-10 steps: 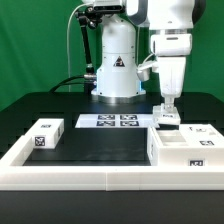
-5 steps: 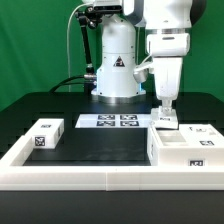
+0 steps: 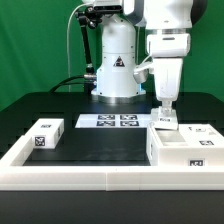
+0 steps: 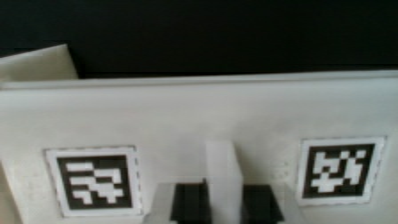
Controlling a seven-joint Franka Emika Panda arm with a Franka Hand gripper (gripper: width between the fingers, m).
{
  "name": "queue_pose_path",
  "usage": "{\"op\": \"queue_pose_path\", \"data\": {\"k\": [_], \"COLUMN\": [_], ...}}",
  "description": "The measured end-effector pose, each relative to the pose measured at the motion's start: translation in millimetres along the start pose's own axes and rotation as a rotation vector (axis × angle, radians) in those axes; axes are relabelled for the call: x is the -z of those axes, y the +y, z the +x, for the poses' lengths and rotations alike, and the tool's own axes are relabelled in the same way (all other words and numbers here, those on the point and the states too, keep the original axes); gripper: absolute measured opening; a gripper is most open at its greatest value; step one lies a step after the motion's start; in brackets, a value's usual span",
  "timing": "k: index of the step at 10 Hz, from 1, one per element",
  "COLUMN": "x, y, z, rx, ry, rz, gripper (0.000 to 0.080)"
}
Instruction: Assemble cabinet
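Note:
My gripper (image 3: 165, 113) reaches straight down at the exterior view's right and is shut on a small white tagged cabinet part (image 3: 167, 124). That part sits at the back of the white boxy cabinet body (image 3: 182, 150). In the wrist view my dark fingers (image 4: 185, 204) clamp a thin white ridge of the part (image 4: 214, 110) between two square tags, with the gripper (image 4: 222, 205) centred on the ridge. A second small white tagged block (image 3: 45, 136) lies apart at the exterior view's left.
The marker board (image 3: 107, 121) lies flat in front of the robot base (image 3: 117, 72). A long white table rim (image 3: 100, 176) runs along the front. The white tagged surface at the far right is the top of the body.
My gripper and the held white part have shifted slightly toward the exterior view's left over the last second, and they have been still for the last half second.

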State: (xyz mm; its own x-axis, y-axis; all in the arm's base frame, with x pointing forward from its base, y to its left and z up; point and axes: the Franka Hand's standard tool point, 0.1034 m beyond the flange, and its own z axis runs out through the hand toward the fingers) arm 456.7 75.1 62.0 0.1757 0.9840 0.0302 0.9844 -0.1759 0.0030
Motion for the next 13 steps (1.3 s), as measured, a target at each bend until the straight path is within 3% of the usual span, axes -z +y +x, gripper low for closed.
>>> {"op": "queue_pose_path", "data": {"k": [13], "x": [-3.4], "y": [16.7], "z": [-1.4], "rx": [0.103], "ry": [0.007], "rz": [-0.001], "gripper": [0.0068]}}
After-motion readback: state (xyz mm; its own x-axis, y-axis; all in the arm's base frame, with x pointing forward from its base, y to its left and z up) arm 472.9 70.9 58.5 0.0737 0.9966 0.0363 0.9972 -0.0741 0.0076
